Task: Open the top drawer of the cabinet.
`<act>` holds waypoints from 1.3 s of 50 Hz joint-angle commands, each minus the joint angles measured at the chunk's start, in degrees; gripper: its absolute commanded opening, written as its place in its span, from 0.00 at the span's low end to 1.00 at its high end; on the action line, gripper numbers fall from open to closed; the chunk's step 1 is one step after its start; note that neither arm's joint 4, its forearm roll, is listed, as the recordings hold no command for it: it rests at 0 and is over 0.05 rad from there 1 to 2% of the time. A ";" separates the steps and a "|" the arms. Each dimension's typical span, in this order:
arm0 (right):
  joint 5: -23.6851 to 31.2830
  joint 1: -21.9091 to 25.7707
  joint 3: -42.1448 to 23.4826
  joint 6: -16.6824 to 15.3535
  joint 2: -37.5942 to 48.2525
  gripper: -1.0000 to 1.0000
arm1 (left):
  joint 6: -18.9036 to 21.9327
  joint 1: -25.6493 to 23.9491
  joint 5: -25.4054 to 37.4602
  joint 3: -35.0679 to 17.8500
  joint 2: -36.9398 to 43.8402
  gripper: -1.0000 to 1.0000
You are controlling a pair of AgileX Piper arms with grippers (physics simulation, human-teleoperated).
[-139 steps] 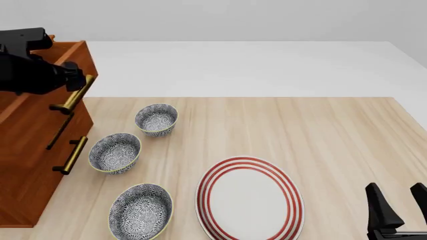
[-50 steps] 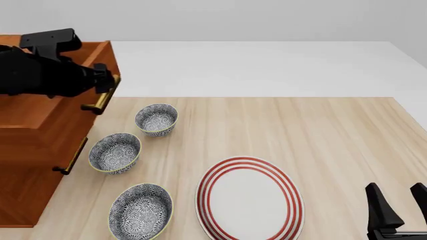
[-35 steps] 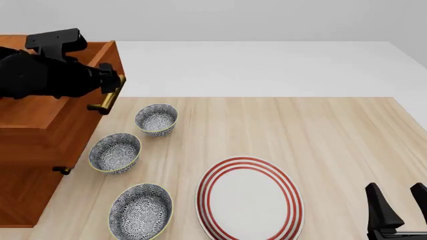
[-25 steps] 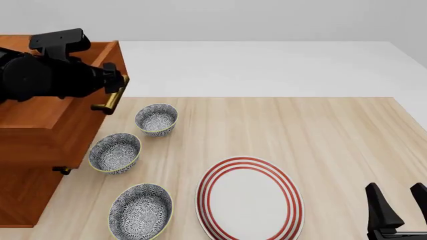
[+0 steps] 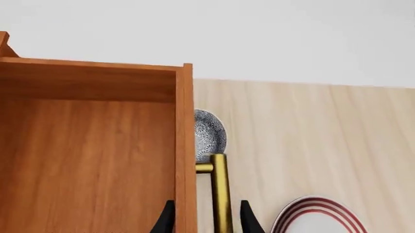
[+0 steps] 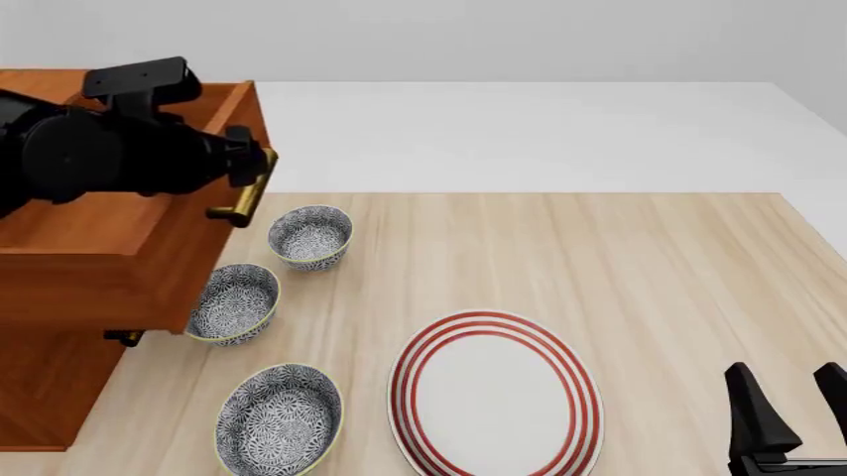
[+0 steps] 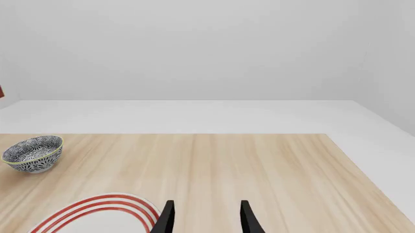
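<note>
The cabinet stands at the table's left edge. Its top drawer is pulled well out to the right, and the left wrist view looks down into the bare drawer. My left gripper sits at the far end of the drawer's brass handle. In the left wrist view the handle runs between the fingers of the left gripper, which stand as wide apart as the right gripper's. The right gripper is open and empty at the near right corner, far from the cabinet, and also shows as the right gripper.
Three patterned bowls sit just right of the cabinet, and the drawer overhangs the middle one. A red-ringed plate lies at the centre front. The end of a lower brass handle pokes out under the drawer.
The top drawer has slid steadily out to the right together with the left gripper at its handle. It now covers the middle bowl's edge. The right arm has not moved.
</note>
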 commanded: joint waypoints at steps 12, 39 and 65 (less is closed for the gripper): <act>0.00 0.00 0.00 0.00 0.00 1.00 | 3.00 -3.26 5.29 1.60 4.92 1.00; 0.00 0.00 0.00 0.00 0.00 1.00 | -0.17 -6.84 3.44 3.65 5.97 1.00; 0.00 0.00 0.00 0.00 0.00 1.00 | -0.75 -7.61 3.09 4.88 4.41 1.00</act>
